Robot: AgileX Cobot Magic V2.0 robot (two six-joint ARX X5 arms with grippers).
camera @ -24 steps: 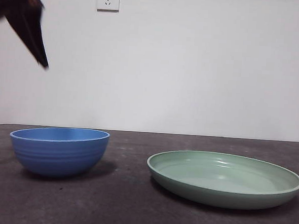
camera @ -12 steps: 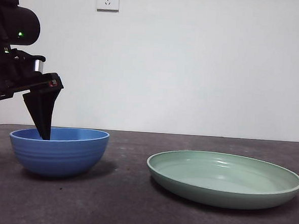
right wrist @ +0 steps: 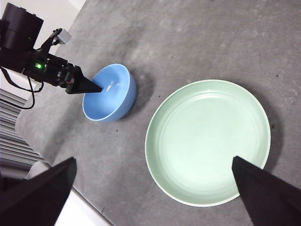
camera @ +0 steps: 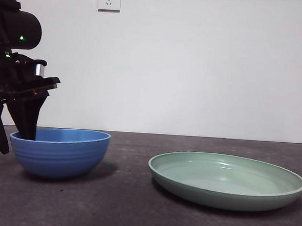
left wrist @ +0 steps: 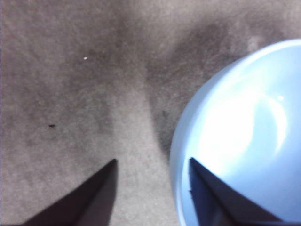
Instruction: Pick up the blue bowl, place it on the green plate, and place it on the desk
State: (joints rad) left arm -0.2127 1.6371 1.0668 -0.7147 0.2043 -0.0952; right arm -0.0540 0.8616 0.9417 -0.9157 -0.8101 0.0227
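On the desk (camera: 135, 204), the bowl (camera: 60, 152) sat upright beside the plate (camera: 227, 180), the two apart and the plate empty. The left gripper (left wrist: 151, 164) was half open astride the bowl's rim, one jaw inside the bowl and the other outside over the desk, gripping nothing. The right gripper (right wrist: 153, 167) hung high above the plate, its jaws wide apart and empty.

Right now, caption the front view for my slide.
Left gripper open astride the blue bowl's rim, green plate empty beside it.
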